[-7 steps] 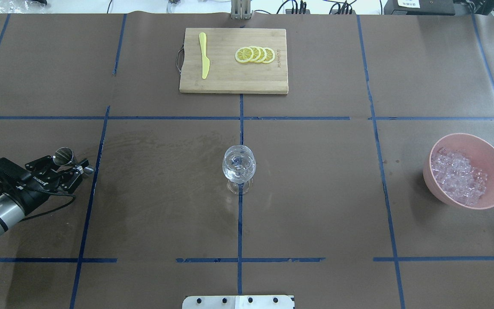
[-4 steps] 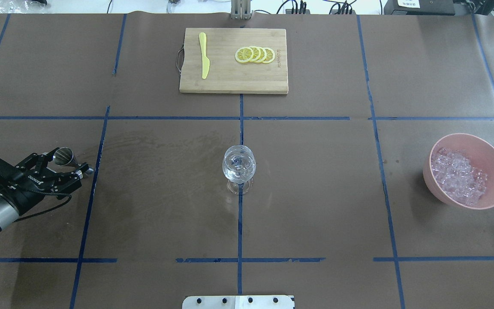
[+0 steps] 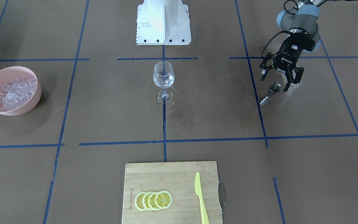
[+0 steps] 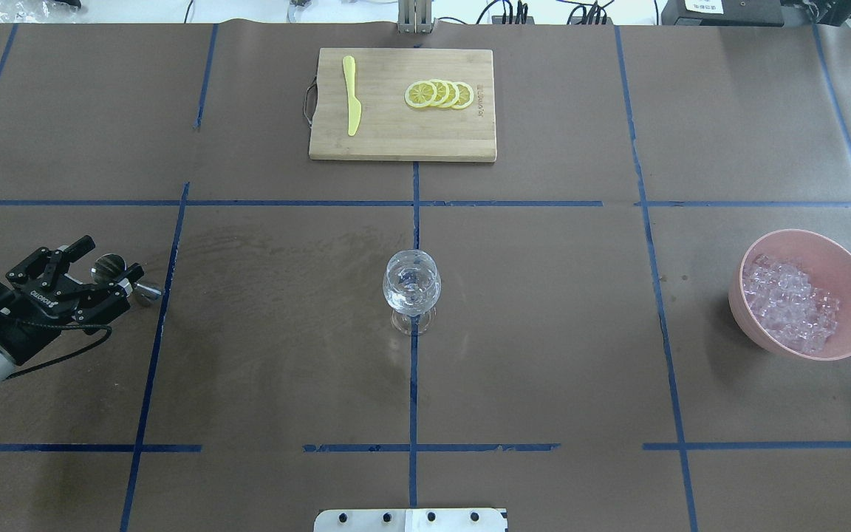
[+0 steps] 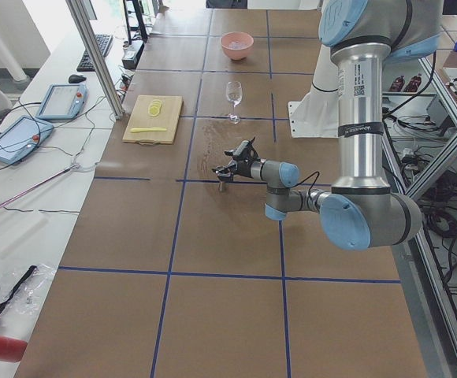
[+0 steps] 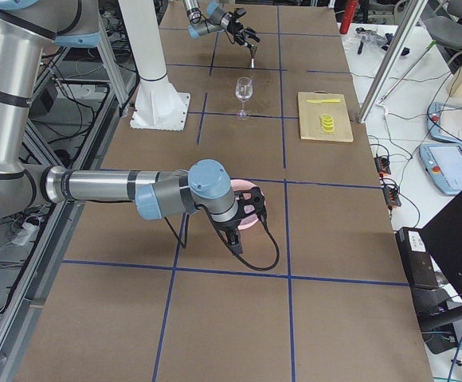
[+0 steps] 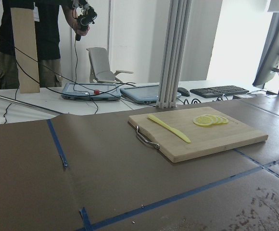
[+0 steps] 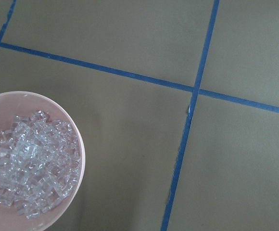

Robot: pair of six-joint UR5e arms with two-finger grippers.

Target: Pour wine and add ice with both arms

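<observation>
Ice (image 4: 787, 304), a heap of small clear, whitish cubes, lies in a round pale pink bowl (image 4: 843, 262) close to the table's right edge, about midway along it. I judge the cubes light, hard and slick. They lie loose in the heap and are likely to squirt out of a pinch. One lying on top, taken across two flat faces, looks the safest hold.

A clear stemmed wine glass (image 4: 411, 284) stands upright at the table's middle. It looks fragile and top-heavy, best taken at the stem.

Near the left edge the left gripper (image 3: 274, 83) has its fingers spread wide and grips nothing. A small steel double-cone jigger (image 3: 270, 93) seems to stand upright right at the fingertips, and I cannot tell whether one touches it.

The right gripper (image 6: 245, 216) hangs out by the bowl. Only the side view shows it, with its fingers spread wide. Whether the glass or the jigger holds any liquid I cannot make out.

A bamboo cutting board (image 4: 396, 140) lies at the far edge. It carries fanned yellow lemon slices (image 4: 440, 94) and a yellow plastic knife (image 4: 351, 96).
</observation>
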